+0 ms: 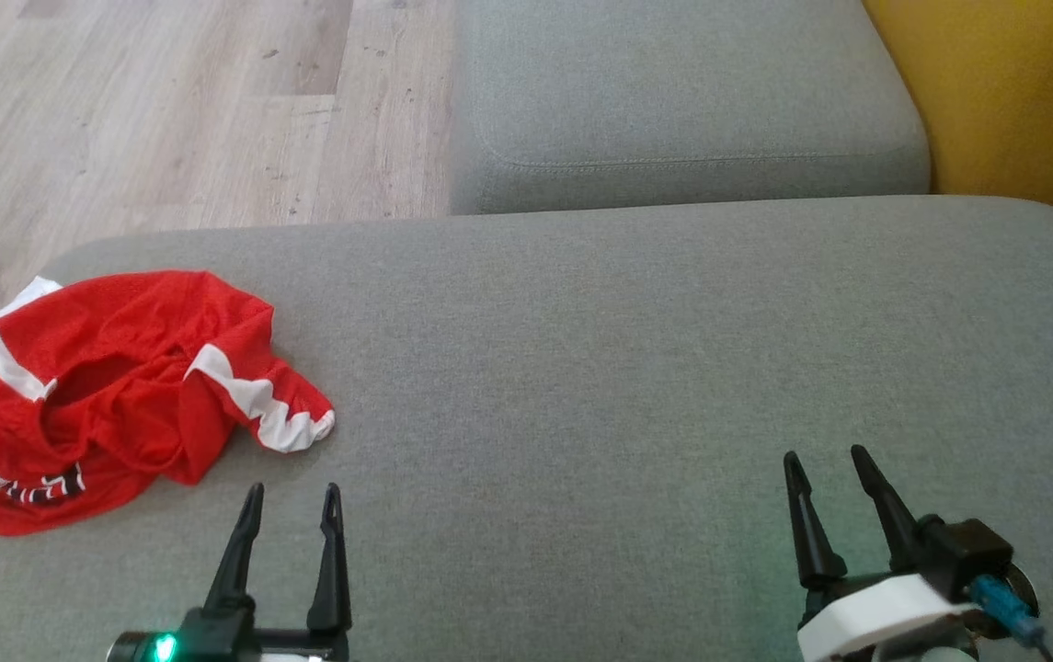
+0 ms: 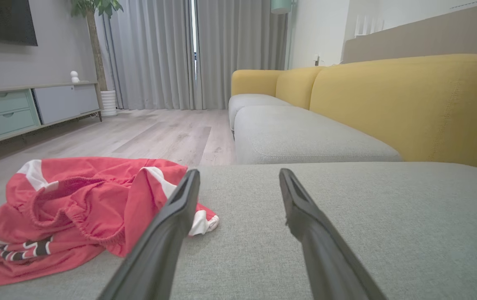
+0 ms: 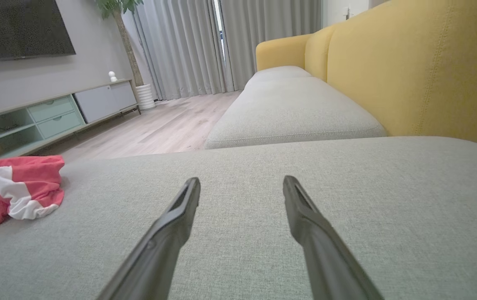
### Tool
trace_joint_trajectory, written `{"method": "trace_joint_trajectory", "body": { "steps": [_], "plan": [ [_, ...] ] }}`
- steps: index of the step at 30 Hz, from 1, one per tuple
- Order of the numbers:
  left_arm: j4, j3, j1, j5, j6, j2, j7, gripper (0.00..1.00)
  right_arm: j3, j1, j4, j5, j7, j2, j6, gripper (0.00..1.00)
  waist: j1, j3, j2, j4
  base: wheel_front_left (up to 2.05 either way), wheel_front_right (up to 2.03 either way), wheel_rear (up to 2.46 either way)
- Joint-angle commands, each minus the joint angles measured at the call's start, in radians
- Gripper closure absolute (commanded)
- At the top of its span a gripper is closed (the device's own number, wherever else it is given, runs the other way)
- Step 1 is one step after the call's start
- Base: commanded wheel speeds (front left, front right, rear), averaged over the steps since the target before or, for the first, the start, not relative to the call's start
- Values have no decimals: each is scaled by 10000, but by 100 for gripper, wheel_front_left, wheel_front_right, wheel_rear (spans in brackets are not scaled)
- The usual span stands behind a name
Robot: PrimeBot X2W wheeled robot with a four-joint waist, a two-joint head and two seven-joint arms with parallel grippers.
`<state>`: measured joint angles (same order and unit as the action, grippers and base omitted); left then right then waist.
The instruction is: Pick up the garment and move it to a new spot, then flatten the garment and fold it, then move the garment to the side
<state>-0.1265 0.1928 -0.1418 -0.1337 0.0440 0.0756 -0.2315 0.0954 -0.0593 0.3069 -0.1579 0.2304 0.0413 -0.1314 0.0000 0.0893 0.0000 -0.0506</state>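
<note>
The garment (image 1: 112,391) is a red mesh piece with white stripes and dark lettering, lying crumpled at the left end of the grey cushion (image 1: 636,368). In the left wrist view the garment (image 2: 76,208) sits just left of the fingers, and in the right wrist view the garment (image 3: 13,191) lies far off at the left edge. My left gripper (image 1: 292,501) is open and empty, a little to the right of and nearer than the garment. Far to the right, my right gripper (image 1: 825,464) hangs open over bare cushion, nothing between its fingers.
A second grey seat cushion (image 1: 682,101) lies beyond, with the yellow sofa back (image 1: 1013,92) to the right. Wooden floor (image 1: 167,101) drops off past the cushion's far-left edge. A low TV cabinet (image 2: 26,108), a potted plant and curtains stand across the room.
</note>
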Motion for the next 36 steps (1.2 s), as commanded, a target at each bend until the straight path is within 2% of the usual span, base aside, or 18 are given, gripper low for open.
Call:
{"method": "trace_joint_trajectory", "body": {
  "steps": [1,6,26,31,36],
  "plan": [
    [372,-219,301,359,64,-30,-173,0,297,271,-282,356,186,86,7,0,0,5,0,-4,0,0,0],
    [318,-206,296,785,92,-80,-302,0,340,218,-263,934,314,89,7,0,0,16,0,-16,0,0,0],
    [-332,-559,509,537,70,-197,-302,0,455,298,-161,831,314,89,7,0,0,-60,0,11,0,0,0],
    [-218,-702,502,430,152,-220,-302,0,285,288,-354,636,314,89,7,0,0,-128,0,-281,0,0,0],
    [-164,-839,512,378,181,-234,-302,0,232,212,-485,637,314,89,7,0,0,-179,0,-848,0,0,0]
  ]
}}
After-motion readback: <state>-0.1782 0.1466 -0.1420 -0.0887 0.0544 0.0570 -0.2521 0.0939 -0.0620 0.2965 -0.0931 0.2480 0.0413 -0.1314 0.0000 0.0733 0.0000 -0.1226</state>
